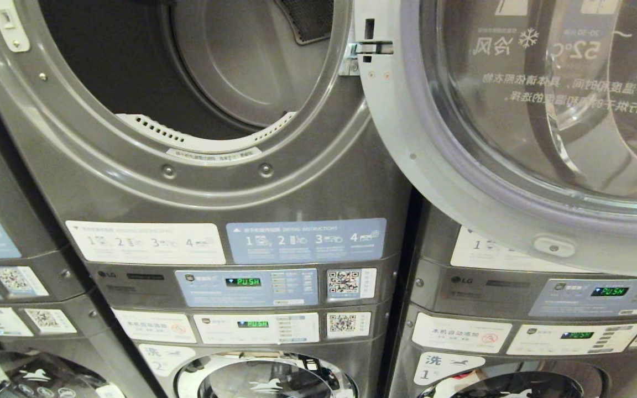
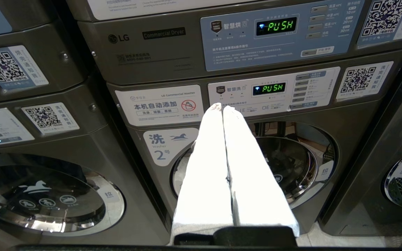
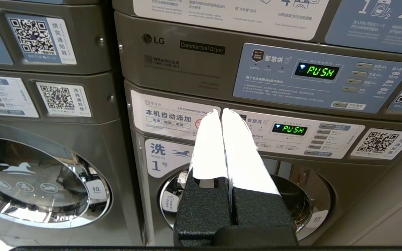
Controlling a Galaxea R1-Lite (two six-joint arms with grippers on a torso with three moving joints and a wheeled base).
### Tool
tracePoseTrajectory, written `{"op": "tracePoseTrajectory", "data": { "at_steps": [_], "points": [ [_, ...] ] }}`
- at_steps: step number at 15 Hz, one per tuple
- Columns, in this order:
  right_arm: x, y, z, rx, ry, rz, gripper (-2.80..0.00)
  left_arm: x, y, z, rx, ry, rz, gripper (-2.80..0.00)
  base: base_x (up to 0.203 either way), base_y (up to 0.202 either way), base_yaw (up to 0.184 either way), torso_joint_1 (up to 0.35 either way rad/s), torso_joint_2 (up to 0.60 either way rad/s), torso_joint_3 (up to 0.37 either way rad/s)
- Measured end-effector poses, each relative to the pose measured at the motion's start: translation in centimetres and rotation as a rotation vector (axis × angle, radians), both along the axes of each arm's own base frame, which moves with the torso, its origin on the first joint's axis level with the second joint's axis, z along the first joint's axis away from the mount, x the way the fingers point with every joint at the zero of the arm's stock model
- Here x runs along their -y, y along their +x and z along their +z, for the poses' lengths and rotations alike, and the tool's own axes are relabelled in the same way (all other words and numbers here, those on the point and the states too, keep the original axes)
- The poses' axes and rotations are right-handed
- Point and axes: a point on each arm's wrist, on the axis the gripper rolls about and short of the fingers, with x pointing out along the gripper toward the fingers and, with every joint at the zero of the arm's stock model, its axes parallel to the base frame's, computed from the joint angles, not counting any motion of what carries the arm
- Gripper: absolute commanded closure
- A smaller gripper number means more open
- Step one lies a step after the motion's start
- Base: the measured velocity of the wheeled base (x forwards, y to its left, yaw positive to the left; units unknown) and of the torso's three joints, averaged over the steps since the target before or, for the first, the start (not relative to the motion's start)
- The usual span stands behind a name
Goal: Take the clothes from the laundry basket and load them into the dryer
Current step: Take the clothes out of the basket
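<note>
Neither of my arms shows in the head view. From the left wrist camera I see my left claw point(image 2: 222, 106) with its two long white fingers point(image 2: 208, 167) pressed together along their whole length, tips meeting, nothing between them. My right claw point(image 3: 221, 111) looks the same from its own wrist camera: white fingers point(image 3: 209, 150) closed tip to tip, empty, their black bases side by side at the wrist end. Both claws point forward and somewhat downward, clear of any contact.
</note>
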Motion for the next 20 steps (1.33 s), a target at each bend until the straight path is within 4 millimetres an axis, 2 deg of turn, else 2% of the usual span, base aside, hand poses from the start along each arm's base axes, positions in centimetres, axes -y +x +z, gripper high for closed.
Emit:
{"op": "tracePoseTrajectory", "data": {
  "at_steps": [20],
  "points": [
    [0.0,0.0,0.04,0.003,0.051,-0.003,0.0,0.02,-0.01,0.02,0.001,0.024,-0.009,0.0,0.0,0.0,0.0,-0.058,0.12,0.065]
  ]
}}
